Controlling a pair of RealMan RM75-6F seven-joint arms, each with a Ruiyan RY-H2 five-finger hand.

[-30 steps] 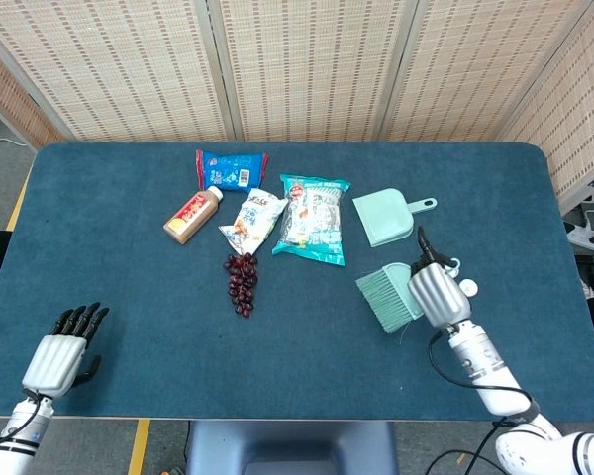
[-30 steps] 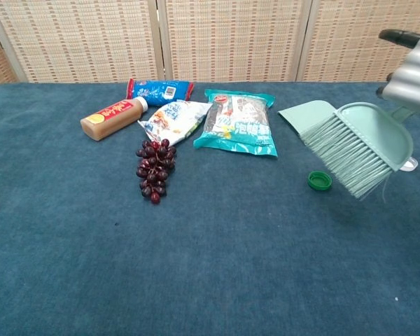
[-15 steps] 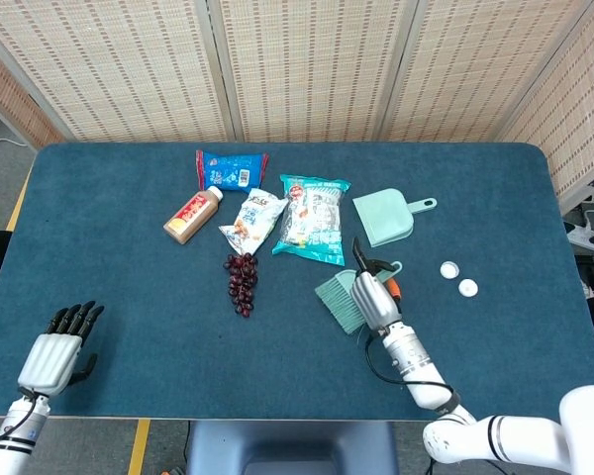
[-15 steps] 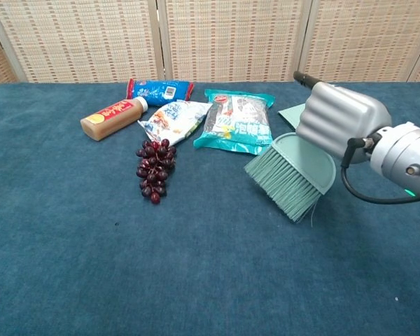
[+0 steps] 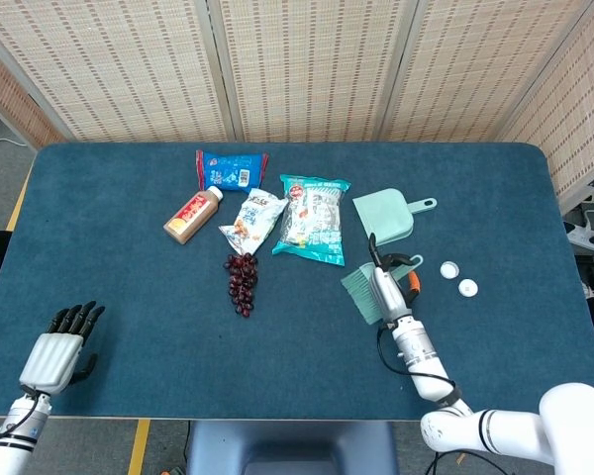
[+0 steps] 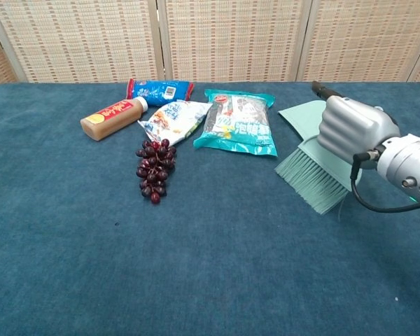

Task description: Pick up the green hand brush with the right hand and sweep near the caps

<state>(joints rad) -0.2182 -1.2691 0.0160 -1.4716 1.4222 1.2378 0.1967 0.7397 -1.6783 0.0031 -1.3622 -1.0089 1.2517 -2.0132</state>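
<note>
Two views show the blue desk (image 5: 99,218). From the head, the right hand (image 5: 383,289) holds the green brush (image 5: 361,284), fingers clamped on its handle, bristles pointing left and low over the desk, below and left of the dustpan (image 5: 386,216). Two white caps (image 5: 449,269) lie right of the hand, apart from the brush; the second cap (image 5: 467,288) sits just below and right of the first. The left hand (image 5: 57,349) rests near the desk's lower left corner, fingers apart and holding nothing. Near the far middle lie a blue packet (image 5: 232,169), a bottle (image 5: 192,215) on its side, a white snack bag (image 5: 252,221) and a teal bag (image 5: 312,219). A bunch of grapes (image 5: 242,282) lies just below the white bag.

From the chest, the right hand (image 6: 353,130) grips the brush (image 6: 316,174) from above, its bristles fanned toward the lower left, close to the desk (image 6: 91,266); whether they touch it I cannot tell. The dustpan (image 6: 302,114) lies behind the brush, partly hidden by the hand. The teal bag (image 6: 239,122) lies left of the brush. Further left are the white bag (image 6: 175,120), the blue packet (image 6: 159,90), the bottle (image 6: 113,118) and the grapes (image 6: 154,170).
</note>
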